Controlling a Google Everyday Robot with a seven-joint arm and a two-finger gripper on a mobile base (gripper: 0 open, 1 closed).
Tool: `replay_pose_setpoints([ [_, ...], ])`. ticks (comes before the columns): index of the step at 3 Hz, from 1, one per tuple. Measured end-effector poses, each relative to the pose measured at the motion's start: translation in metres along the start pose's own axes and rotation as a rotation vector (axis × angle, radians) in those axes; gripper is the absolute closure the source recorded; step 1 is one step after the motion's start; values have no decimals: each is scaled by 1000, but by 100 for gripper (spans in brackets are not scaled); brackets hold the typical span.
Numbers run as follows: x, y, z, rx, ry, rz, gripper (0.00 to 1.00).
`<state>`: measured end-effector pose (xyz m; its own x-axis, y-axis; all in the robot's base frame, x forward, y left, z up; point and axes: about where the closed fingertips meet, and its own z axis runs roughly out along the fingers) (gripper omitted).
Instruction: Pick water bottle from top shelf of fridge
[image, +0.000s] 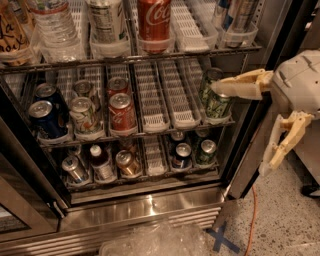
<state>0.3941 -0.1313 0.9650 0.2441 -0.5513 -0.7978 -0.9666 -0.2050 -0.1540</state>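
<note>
The water bottle (55, 24), clear and ribbed, stands at the left of the top shelf (186, 31) in the open fridge (150, 206); its cap is cut off by the frame's top edge. My gripper (241, 128) is at the right, outside the fridge and well below and right of the bottle. It is open and empty. One cream finger (239, 85) points left in front of a green can (215, 102). The other finger (281, 146) hangs down beside the door frame.
On the top shelf next to the water bottle stand a bottle with a white nutrition label (106, 20), a red Coca-Cola bottle (154, 21) and tall cans (235, 15). Lower racks hold several cans. Crumpled clear plastic (160, 239) and blue floor tape (222, 240) lie below.
</note>
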Motion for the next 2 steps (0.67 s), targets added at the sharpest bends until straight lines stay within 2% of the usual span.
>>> replay_pose_setpoints([
  [1, -24, -5, 8, -10, -105, -42, 0],
  [2, -23, -7, 12, 19, -58, -6, 0],
])
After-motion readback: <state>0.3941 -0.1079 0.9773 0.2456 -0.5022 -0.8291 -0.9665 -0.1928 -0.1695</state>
